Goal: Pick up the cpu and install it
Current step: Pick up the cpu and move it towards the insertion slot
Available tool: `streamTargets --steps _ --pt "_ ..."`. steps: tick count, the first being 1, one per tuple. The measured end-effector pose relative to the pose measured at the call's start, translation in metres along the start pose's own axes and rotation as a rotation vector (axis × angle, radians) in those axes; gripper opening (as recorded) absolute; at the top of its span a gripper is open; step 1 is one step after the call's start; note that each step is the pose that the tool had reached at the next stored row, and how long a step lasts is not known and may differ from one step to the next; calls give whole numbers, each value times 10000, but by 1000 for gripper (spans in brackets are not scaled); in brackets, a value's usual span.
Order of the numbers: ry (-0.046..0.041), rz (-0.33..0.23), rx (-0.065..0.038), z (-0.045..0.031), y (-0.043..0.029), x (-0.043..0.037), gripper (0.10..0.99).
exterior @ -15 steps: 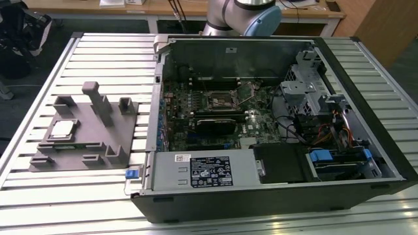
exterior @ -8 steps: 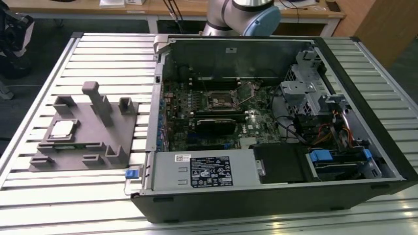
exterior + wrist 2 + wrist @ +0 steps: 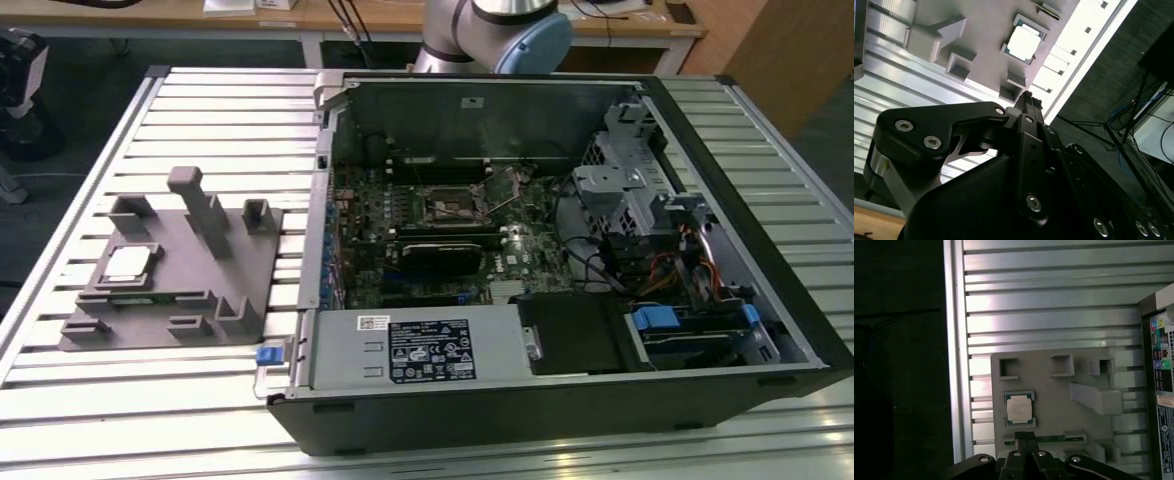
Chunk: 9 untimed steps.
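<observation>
Item: cpu [image 3: 127, 266], small square chip with pale metal top. Location: lying flat in a shallow recess of the grey fixture [image 3: 200, 290], at the exterior view's left, mid-height in the frame, well apart from the open computer case [image 3: 561, 425].

Tool: gripper [image 3: 1026, 436], black, fingers drawn together with nothing between them; in both wrist views it hangs above the fixture, tips near the cpu [image 3: 1019, 409] but clear of it.

Surroundings: slatted aluminium table [image 3: 80, 180] under fixture and case; black socket frame [image 3: 451, 205] on the board at the frame's centre; white-labelled metal box [image 3: 414, 345] at lower centre; arm [image 3: 494, 30] at the top edge
</observation>
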State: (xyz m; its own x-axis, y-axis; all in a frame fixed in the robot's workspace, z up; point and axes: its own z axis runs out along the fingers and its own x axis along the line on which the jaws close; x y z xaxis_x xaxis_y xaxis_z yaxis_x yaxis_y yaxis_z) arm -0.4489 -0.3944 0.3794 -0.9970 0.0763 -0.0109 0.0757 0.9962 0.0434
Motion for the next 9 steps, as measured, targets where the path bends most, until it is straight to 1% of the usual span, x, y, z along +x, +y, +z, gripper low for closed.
streamTargets --steps 6,9 --pt "36 1 21 28 -2 2 106" --pt "34 2 21 48 -3 3 106"
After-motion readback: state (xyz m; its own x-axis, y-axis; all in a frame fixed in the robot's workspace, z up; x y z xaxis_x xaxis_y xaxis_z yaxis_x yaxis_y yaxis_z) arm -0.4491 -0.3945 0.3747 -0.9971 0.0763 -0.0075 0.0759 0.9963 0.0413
